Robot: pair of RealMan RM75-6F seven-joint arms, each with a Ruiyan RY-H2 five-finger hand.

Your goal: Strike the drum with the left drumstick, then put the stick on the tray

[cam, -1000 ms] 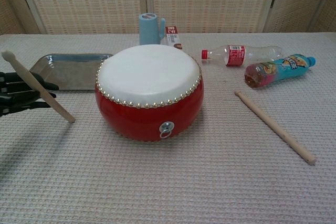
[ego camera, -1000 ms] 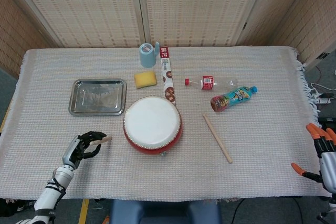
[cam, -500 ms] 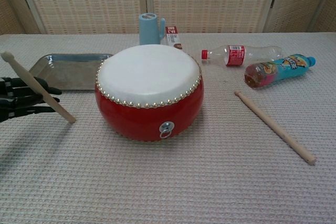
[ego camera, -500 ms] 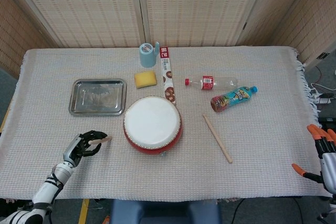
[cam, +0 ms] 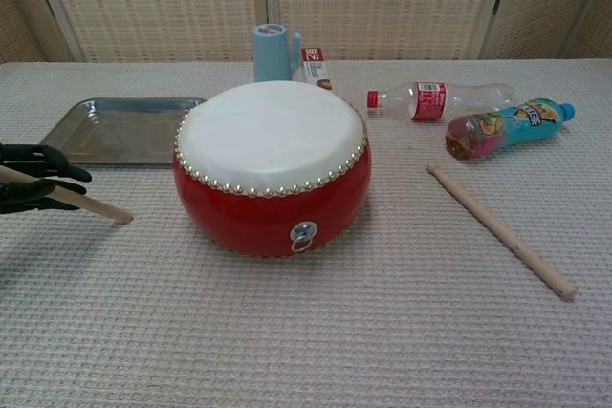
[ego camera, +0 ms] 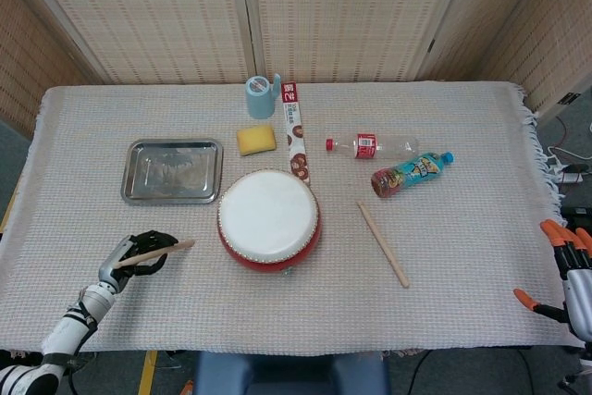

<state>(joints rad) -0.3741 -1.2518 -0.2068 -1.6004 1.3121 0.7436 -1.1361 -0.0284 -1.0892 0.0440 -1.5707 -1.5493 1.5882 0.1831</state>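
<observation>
The left hand [ego camera: 137, 254] is gripping the left drumstick [ego camera: 159, 251] with fingers curled around it, the stick now lying nearly level with its tip pointing right, toward the drum [ego camera: 269, 219]; half a second ago it was tilting steeply upward. The tray [ego camera: 173, 171] is sitting beyond this hand, apart from it. The other drumstick [ego camera: 383, 243] is lying right of the drum. The right hand [ego camera: 570, 275] is resting at the far right edge, fingers spread, holding nothing.
</observation>
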